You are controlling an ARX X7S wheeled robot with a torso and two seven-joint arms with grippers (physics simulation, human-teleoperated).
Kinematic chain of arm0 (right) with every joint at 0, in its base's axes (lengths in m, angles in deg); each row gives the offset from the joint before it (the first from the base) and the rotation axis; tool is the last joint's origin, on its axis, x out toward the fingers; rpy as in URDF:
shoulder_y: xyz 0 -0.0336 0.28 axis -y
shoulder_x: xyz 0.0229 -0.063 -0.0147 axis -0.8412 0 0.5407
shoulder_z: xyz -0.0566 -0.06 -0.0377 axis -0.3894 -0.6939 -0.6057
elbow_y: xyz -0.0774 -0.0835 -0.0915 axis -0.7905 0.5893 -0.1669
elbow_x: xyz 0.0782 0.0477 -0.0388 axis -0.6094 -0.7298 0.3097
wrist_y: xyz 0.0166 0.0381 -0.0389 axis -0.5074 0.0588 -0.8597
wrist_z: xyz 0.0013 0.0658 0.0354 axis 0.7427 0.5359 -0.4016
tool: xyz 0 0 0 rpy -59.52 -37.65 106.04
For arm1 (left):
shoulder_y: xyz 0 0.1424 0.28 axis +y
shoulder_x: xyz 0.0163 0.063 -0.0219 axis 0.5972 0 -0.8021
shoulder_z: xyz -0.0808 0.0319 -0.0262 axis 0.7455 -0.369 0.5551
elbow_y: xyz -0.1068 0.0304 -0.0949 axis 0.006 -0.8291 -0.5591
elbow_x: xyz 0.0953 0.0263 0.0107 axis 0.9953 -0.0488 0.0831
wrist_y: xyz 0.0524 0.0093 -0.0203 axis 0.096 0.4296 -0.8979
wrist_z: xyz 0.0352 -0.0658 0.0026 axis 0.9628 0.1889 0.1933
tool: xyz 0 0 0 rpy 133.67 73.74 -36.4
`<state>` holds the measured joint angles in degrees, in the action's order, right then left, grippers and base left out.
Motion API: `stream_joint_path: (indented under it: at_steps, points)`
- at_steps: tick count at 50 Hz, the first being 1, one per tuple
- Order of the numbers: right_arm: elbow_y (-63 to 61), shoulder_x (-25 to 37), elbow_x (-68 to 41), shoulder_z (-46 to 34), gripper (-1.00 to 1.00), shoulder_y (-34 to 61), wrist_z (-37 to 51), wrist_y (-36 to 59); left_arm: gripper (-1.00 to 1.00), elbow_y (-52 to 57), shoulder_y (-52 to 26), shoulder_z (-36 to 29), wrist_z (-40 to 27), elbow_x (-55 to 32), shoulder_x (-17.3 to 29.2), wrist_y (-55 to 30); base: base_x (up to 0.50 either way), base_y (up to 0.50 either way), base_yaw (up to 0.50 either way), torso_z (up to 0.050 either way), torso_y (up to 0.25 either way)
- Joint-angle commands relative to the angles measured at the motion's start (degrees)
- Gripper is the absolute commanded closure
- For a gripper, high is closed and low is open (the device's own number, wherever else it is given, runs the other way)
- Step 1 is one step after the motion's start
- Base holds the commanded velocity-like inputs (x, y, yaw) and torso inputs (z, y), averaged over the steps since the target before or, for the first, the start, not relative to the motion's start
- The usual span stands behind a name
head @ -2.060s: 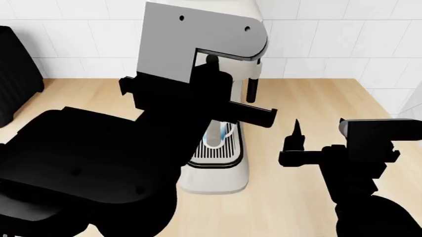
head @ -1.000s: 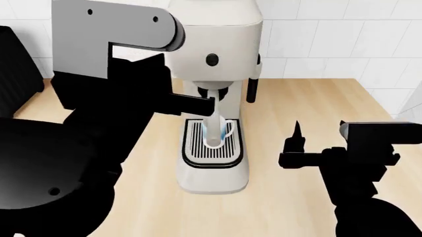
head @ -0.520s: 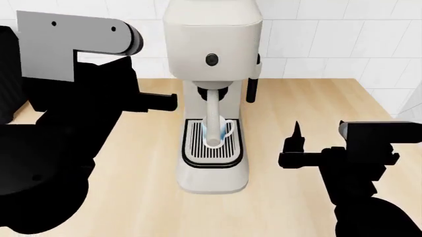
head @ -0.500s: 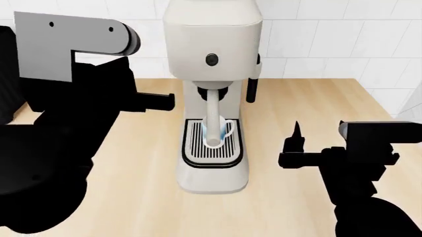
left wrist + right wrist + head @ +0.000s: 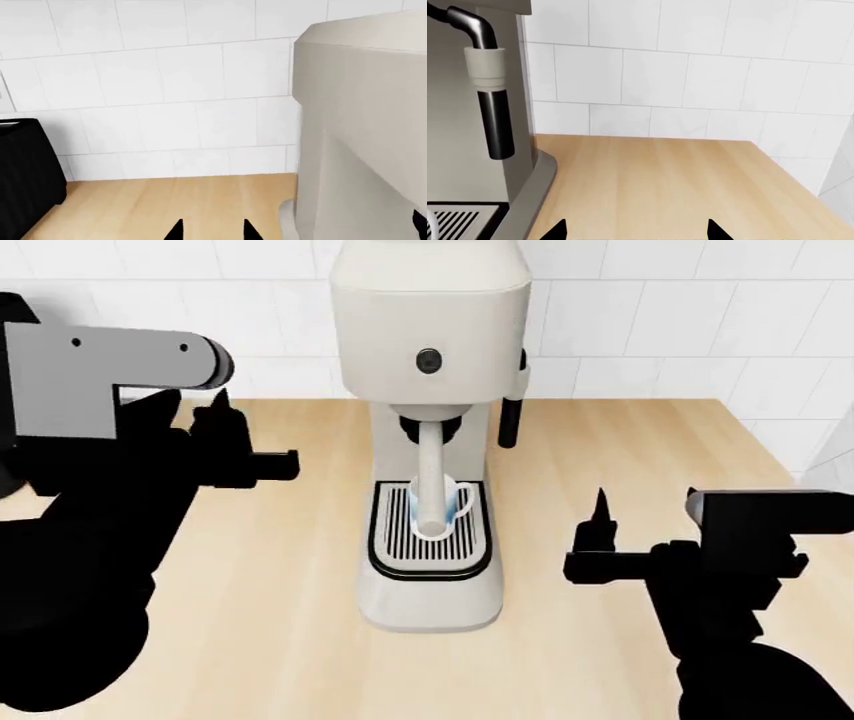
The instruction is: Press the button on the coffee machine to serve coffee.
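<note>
The cream coffee machine stands at the middle of the wooden counter, and its side fills one edge of the left wrist view. Its small round dark button shows uncovered on the front face. A white cup sits on the black slotted drip tray under the spout. My left gripper hangs well left of the machine, and its two tips stand apart over bare wood. My right gripper hovers right of the machine, wide open and empty.
A black toaster stands against the tiled wall at the far left. The dark steam wand hangs on the machine's right side. The counter's right edge meets a white wall.
My left arm has drawn back to the left, away from the machine's face, so the button now shows. The right arm has not moved.
</note>
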<state>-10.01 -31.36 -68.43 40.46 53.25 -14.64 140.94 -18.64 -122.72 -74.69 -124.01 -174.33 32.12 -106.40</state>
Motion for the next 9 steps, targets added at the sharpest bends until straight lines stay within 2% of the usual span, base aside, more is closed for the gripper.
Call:
stream_joint_path:
  at_steps: [1,9]
  points:
    - [-0.34,-0.21,0.11,0.34,-1.00,-0.44,0.09,0.13,-1.00,0.21,5.33,-0.21,4.03,4.76,1.58,3.66,0.00,0.00,0.00,0.000,0.000]
    - [-0.21,-0.22,-0.09,0.60,-1.00,-0.99,0.29,-0.28,-1.00,-0.57,11.25,-1.76,9.44,11.75,2.59,6.88,0.00,0.00,0.00,0.000,0.000]
